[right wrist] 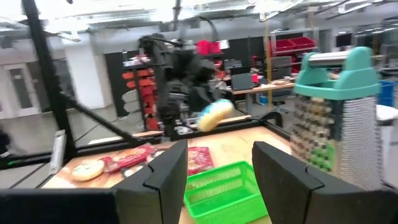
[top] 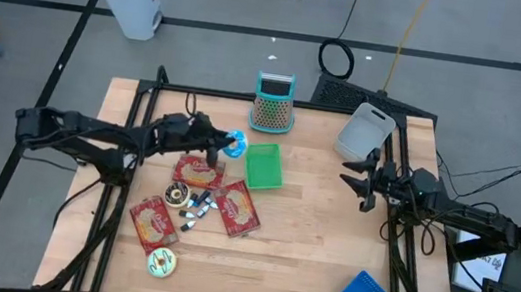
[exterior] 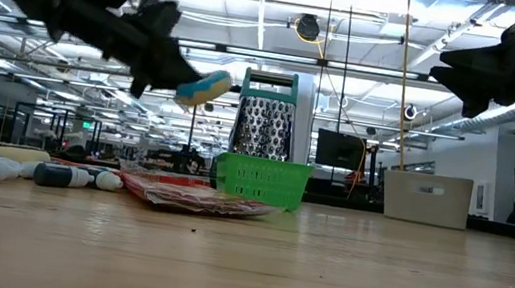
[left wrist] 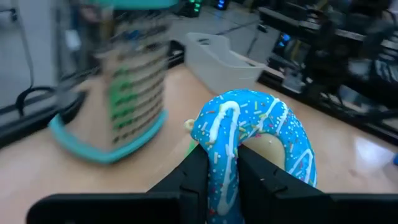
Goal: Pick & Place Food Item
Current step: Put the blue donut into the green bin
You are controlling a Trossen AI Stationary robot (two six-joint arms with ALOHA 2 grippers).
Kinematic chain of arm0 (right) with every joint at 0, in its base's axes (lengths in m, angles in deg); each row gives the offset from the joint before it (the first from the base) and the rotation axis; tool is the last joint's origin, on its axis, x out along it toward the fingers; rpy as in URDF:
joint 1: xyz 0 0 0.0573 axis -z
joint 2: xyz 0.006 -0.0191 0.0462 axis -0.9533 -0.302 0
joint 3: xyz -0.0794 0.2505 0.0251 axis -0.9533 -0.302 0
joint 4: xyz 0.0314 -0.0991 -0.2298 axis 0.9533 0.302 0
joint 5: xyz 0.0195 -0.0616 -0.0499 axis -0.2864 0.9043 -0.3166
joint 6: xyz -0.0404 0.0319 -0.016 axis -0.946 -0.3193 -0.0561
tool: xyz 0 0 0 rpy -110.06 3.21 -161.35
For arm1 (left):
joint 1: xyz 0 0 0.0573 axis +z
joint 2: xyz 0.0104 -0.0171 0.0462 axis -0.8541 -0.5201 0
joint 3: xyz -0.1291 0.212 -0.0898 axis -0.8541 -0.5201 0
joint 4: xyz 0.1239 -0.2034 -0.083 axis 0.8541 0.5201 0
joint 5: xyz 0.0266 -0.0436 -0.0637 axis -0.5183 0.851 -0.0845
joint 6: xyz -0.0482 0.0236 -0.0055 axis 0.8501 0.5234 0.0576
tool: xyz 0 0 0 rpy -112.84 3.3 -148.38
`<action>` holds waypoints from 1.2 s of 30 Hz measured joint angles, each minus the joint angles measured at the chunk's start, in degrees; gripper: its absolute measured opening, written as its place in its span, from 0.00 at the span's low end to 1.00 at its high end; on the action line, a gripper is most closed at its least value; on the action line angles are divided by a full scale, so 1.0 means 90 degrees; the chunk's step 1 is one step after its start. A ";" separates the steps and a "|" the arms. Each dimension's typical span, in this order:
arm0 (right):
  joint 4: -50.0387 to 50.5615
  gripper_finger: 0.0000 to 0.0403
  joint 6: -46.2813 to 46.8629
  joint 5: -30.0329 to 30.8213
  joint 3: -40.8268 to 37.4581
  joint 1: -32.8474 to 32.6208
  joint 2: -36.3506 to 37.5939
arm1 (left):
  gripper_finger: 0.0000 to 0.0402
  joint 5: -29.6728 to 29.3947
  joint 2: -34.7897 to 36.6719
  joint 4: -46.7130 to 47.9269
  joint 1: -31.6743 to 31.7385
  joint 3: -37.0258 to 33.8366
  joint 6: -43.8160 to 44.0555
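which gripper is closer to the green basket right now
Left. The left gripper, shut on the blue frosted donut, hangs in the air just beside the green basket. The right gripper waits open farther off, near the table's right edge.

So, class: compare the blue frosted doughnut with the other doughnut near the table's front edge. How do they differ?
The blue doughnut is lifted clear of the table, pinched in the left gripper; the front doughnut lies flat on the table. The blue doughnut hangs beside the green basket; the front doughnut sits next to a red packet. Both are ring-shaped.
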 joint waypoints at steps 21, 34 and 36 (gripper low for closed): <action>-0.0062 0.42 0.0023 0.0159 0.0002 0.0000 0.0002 | 0.16 -0.0053 -0.2825 0.1403 -0.0374 0.2494 -0.0421; -0.0093 0.42 0.0023 0.0157 0.0000 0.0000 0.0000 | 0.16 -0.0156 -0.3186 0.1581 -0.0374 0.2588 -0.0326; -0.0096 0.42 0.0023 0.0157 0.0001 0.0000 0.0000 | 0.16 -0.0158 -0.3184 0.1578 -0.0374 0.2588 -0.0335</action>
